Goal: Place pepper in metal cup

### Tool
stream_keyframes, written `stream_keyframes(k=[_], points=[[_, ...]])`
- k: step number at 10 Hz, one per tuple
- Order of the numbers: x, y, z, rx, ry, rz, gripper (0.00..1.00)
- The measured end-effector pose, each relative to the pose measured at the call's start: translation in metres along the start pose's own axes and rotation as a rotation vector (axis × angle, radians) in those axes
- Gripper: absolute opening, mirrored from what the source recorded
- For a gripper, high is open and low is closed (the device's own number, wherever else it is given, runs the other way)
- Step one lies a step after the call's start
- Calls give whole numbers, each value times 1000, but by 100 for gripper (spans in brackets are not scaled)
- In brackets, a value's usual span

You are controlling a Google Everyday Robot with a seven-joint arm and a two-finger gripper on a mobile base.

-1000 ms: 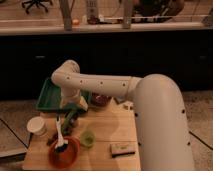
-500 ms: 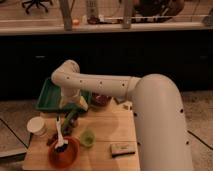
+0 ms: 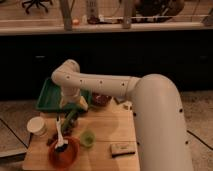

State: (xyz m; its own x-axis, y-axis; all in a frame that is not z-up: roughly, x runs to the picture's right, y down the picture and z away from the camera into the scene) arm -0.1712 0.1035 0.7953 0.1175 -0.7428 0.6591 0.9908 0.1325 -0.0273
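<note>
Camera view: gripper [image 3: 68,116] sits low over the table's [image 3: 107,131] left side with the pepper [image 3: 70,119] right at it, jaw state can't tell, metal cup not identifiable, so a blind release risks dropping into the green cup [image 3: 87,138] or red bowl [image 3: 64,152].

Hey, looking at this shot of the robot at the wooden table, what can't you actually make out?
- Gripper, camera view: it hangs over the table's back left part, by the green tray; both its fingertips show below the wrist.
- Pepper: only a dark green sliver shows below the gripper; held or resting is unclear.
- Metal cup: not identifiable; the arm covers the back of the table.
- Red bowl: its bottom edge is just in view.
</note>
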Motion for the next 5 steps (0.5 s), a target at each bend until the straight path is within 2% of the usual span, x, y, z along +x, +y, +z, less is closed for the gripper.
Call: stream_keyframes(k=[5], points=[[1, 0, 0, 5, -2, 2, 80]])
